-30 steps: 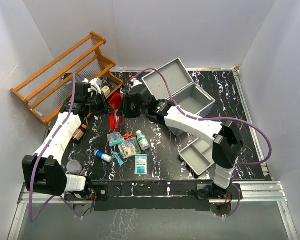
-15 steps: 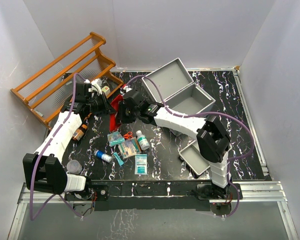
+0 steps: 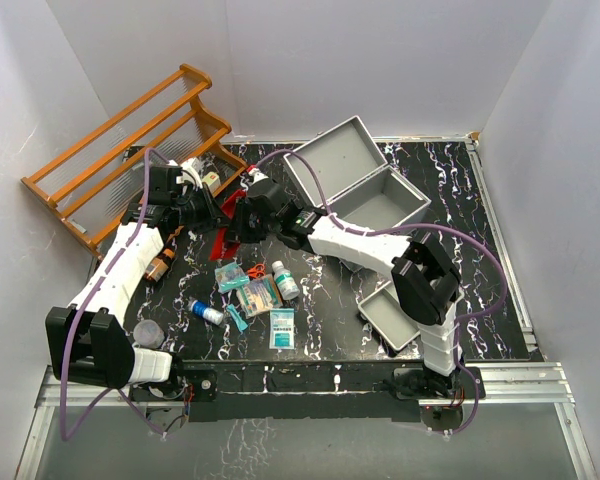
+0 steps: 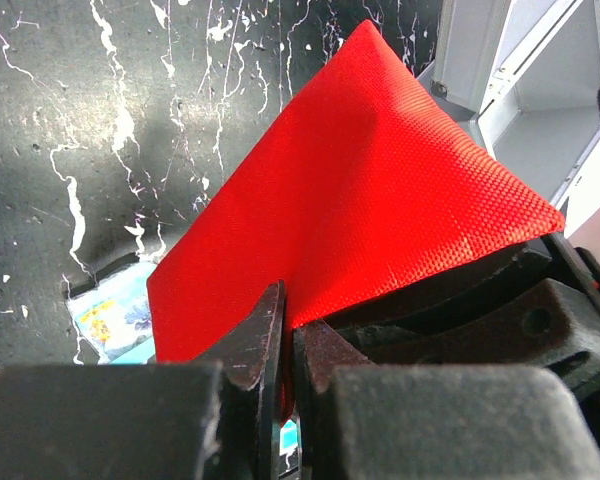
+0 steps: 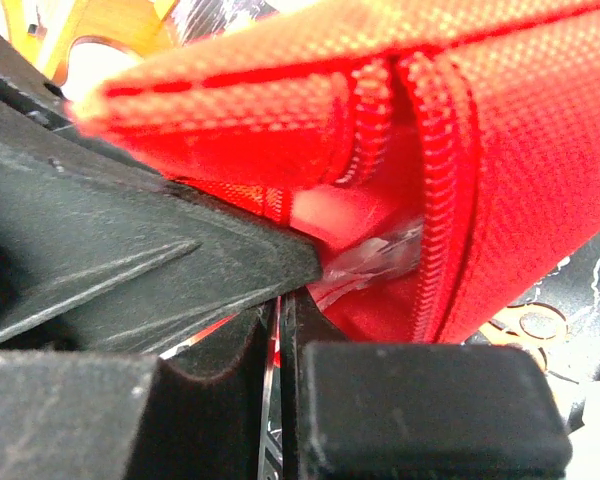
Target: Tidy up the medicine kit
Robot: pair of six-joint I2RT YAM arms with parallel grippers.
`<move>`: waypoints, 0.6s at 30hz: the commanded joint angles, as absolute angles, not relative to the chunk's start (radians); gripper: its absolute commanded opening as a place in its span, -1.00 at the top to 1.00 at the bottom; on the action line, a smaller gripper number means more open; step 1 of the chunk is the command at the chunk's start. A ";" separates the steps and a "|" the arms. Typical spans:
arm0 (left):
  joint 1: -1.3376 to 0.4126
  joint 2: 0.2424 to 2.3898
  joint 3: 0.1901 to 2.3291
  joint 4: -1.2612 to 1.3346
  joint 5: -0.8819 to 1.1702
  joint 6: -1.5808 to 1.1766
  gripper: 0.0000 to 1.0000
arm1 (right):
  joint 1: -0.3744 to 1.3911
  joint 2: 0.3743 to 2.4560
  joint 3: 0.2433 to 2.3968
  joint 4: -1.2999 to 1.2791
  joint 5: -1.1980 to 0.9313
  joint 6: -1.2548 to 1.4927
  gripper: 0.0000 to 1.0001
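Top view: the left gripper (image 3: 208, 212) and the right gripper (image 3: 232, 225) meet at the back left of the table (image 3: 330, 290), with a red pouch (image 3: 220, 242) between them. The arms cover most of the pouch.
Left wrist view: the left jaws are pressed together on the lower edge of the red pouch, which fans upward as a taut sheet. A dark gripper body sits just under its right side.
Right wrist view: only here the pouch's zipper (image 5: 435, 170) shows. The right jaws are nearly together, nipping a thin strip of red and clear material at the pouch's edge.
Medicine kit (image 3: 385, 205): at the back of the table to the right of both grippers, with its lid open and leaning back.
Tray (image 3: 392, 318): grey, in front of the kit, partly under the right arm.
Wooden rack (image 3: 120, 150): tilted against the left wall, behind the left gripper.
Loose items: a small bottle (image 3: 285, 281) and packets (image 3: 257, 296) lie in front of the pouch, apart from the kit.
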State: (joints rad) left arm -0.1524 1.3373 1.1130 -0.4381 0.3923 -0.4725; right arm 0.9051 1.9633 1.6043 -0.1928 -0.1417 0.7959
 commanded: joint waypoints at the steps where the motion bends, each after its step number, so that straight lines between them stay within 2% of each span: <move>1: -0.158 1.327 1.162 -0.479 0.442 -0.513 1.00 | 0.908 1.933 1.577 -0.100 -0.085 0.795 0.91; 8: -0.157 1.339 1.211 -0.524 0.425 -0.546 1.00 | 0.908 1.949 1.601 -0.181 -0.045 0.726 0.95; 18: -0.157 1.343 1.201 -0.527 0.428 -0.564 1.00 | 0.908 1.917 1.588 -0.098 -0.068 0.728 0.89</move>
State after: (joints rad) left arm -0.1532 1.3525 1.1767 -0.5076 0.3977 -0.5476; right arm 0.9077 1.9636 1.5742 -0.1902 -0.0742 0.7406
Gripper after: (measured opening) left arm 0.017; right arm 0.050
